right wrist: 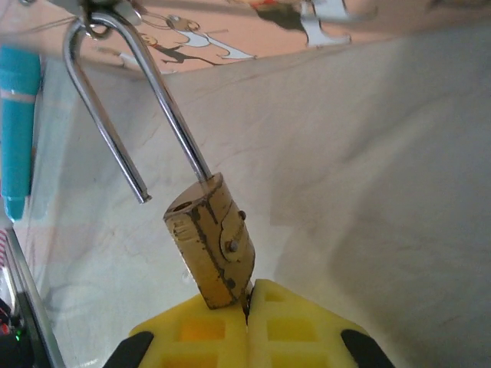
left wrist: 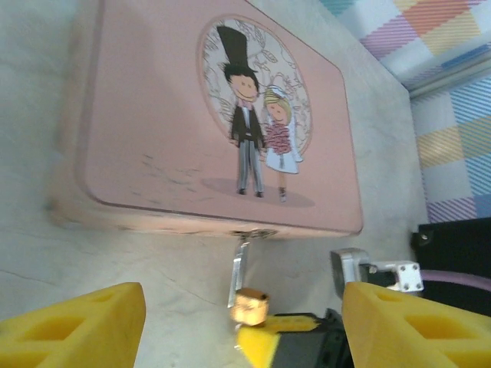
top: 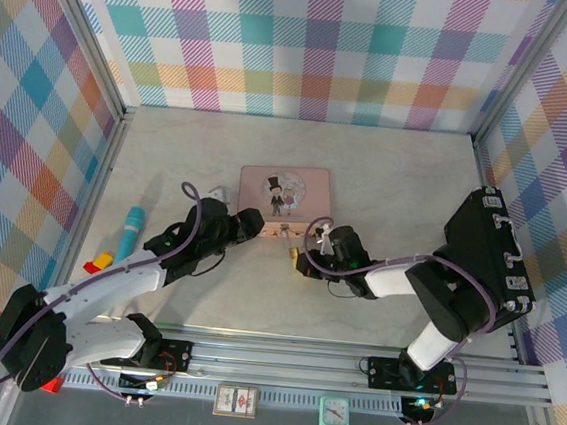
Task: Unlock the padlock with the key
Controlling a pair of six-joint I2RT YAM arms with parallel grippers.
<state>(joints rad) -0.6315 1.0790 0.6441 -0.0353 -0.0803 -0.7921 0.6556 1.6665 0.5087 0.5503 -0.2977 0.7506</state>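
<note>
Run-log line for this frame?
left gripper jaws open near pink box | right gripper jaws shut at padlock base | shackle open, hooked in box clasp

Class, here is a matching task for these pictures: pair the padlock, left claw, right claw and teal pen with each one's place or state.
Column A: 1 padlock; 2 left claw; 3 right claw; 4 teal pen.
Column B: a open, holding nothing; b lying on the table near the left wall; c shackle sprung open, hanging from the pink box clasp; d shut on the key under the padlock.
Pairs: 1-c, 2-a, 3-d, 4-b.
</note>
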